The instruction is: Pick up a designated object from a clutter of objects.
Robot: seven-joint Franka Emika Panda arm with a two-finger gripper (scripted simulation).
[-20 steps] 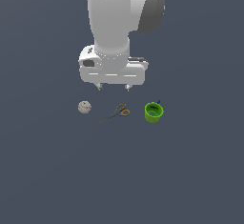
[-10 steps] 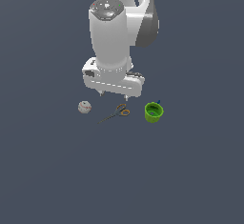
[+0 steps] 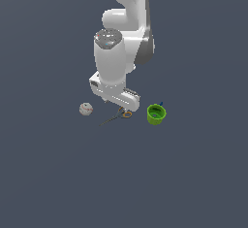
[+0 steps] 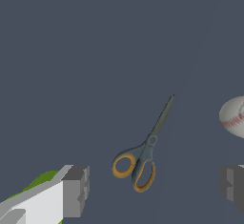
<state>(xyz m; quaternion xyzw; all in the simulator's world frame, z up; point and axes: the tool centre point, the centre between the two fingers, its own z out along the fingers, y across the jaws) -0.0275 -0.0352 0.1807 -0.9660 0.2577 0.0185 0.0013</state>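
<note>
Pincer (image 4: 152, 189) spread wide above the scissors (image 4: 143, 154); I'd drop straight, close across the pivot, avoiding ball (image 4: 233, 117) and cup (image 3: 156, 114).

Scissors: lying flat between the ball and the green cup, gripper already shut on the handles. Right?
Not quite. The gripper is open, not shut on the handles: in the wrist view its fingers stand wide apart with the scissors lying untouched between them. The rest holds: the exterior view shows the scissors flat between the ball and the green cup.
</note>
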